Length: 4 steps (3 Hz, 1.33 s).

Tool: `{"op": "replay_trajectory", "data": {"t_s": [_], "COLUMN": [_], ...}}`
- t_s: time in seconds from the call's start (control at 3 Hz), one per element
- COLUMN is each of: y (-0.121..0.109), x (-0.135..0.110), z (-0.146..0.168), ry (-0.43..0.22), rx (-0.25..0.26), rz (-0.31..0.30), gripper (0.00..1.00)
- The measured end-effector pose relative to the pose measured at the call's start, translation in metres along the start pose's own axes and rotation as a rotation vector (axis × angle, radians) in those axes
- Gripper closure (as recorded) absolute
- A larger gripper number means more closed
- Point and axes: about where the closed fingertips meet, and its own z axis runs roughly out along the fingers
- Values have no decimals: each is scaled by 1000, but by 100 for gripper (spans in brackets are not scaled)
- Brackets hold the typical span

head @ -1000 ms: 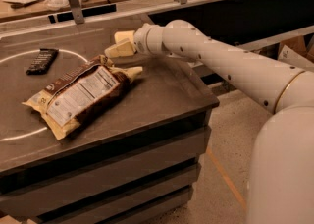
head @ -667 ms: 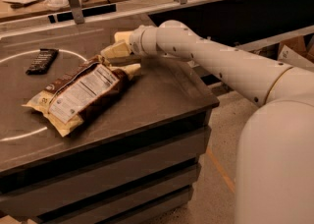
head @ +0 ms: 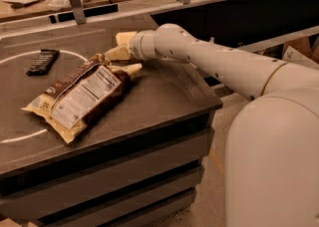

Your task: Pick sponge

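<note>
Sponge (head: 124, 37) is the small pale yellow foam block lying flat on the dark table (head: 164, 96), toward the far edge and just beyond the wrist end of the robot's arm (head: 209, 59). Its long axis seems to run roughly left to right across the view, along the table's far edge, with one short end pointing toward the arm; the arm hides the near right corner, so I cannot tell whether the two touch. The gripper (head: 123, 60) sits low over the table around the sponge, reaching in from the right and pointing left. Its two cream-yellow finger pads (head: 115, 53) are spread apart and nothing is clamped between them, one on the far side and the other nearer the camera. The sponge lies between the fingers, behind the nearer one. The nearer pad rests at the top end of a brown-and-cream snack bag (head: 75, 96), which lies flat with its label up and slants from the gripper down toward the table's front left. A dark chocolate bar (head: 42, 61) lies well apart at the far left, beside a white circle line (head: 22, 136) marked on the tabletop. The robot's white body (head: 274, 161) fills the lower right.
</note>
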Motion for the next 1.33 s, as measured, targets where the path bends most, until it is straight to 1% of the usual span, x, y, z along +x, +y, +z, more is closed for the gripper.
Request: {"op": "replay_trajectory", "data": {"t_s": [0.33, 0.67, 1.0, 1.33], "y": [4, 1, 1, 14], "x": [4, 9, 7, -19], "z": [0, -1, -2, -7], "ry": [14, 17, 17, -46], "rx": [-8, -29, -29, -132], "rz": [-9, -2, -2, -72], "gripper": [48, 79, 99, 100]}}
